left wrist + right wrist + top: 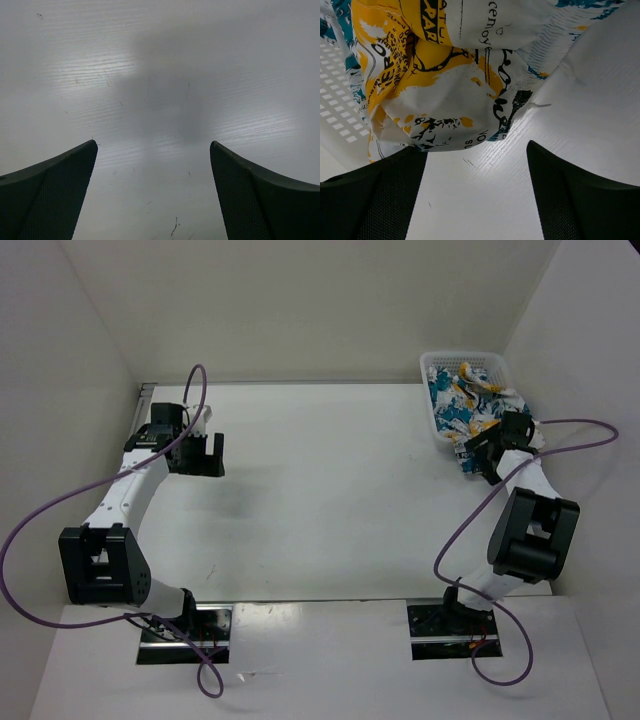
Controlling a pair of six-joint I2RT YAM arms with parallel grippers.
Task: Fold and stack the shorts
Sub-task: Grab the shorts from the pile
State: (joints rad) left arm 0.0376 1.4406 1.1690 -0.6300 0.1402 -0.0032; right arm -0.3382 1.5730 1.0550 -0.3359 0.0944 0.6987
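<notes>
The shorts, white cloth with teal and orange-yellow print, lie bunched in and over the near rim of the white mesh basket at the back right. My right gripper is open just at the basket's near side. In the right wrist view the shorts hang right in front of the open gripper, lapping over the left finger's tip. My left gripper is open and empty over bare table at the far left; the left wrist view shows the gripper above bare table only.
White walls close the table on the left, back and right. The basket wall shows at the left of the right wrist view. Purple cables loop off both arms. The arm bases stand at the near edge.
</notes>
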